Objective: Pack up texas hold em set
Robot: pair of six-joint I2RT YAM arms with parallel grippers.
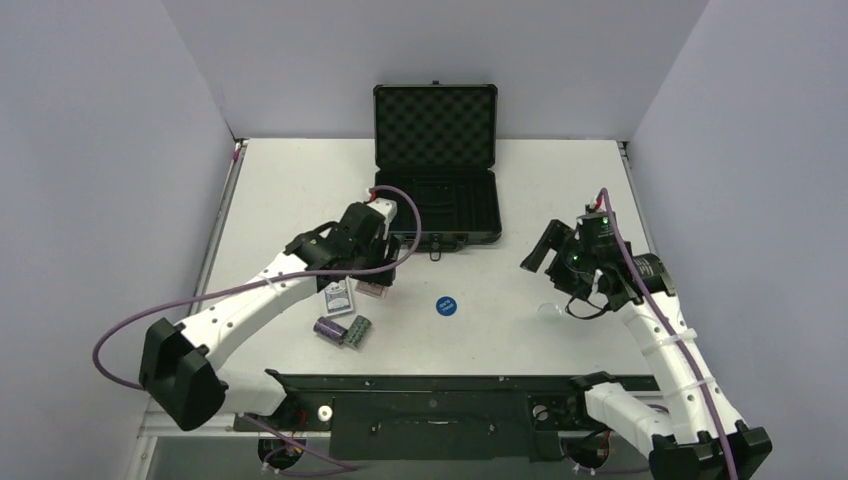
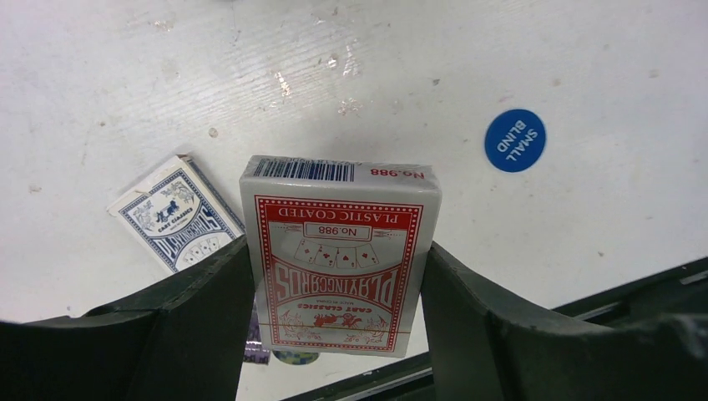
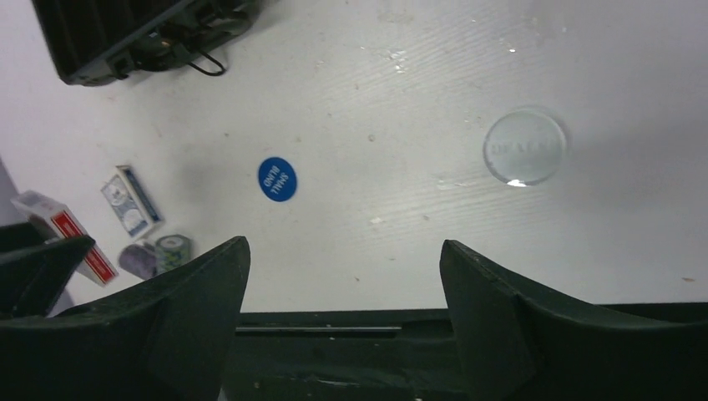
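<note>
The black case (image 1: 436,170) lies open at the back, its foam lid upright. My left gripper (image 2: 338,249) is shut on the red card deck (image 2: 338,259), held edge to edge above the table, just in front of the case. The blue deck (image 2: 177,215) lies flat below it to the left. Purple and green chip stacks (image 1: 343,330) lie on their sides nearer the front. The blue disc (image 1: 446,305) sits mid-table. My right gripper (image 3: 344,244) hangs open and empty above the table; the clear disc (image 3: 525,147) lies ahead of it to the right.
A black rail (image 1: 430,385) runs along the near table edge between the arm bases. Grey walls close the table at left, right and back. The left arm's purple cable (image 1: 405,205) loops over the case's front left corner.
</note>
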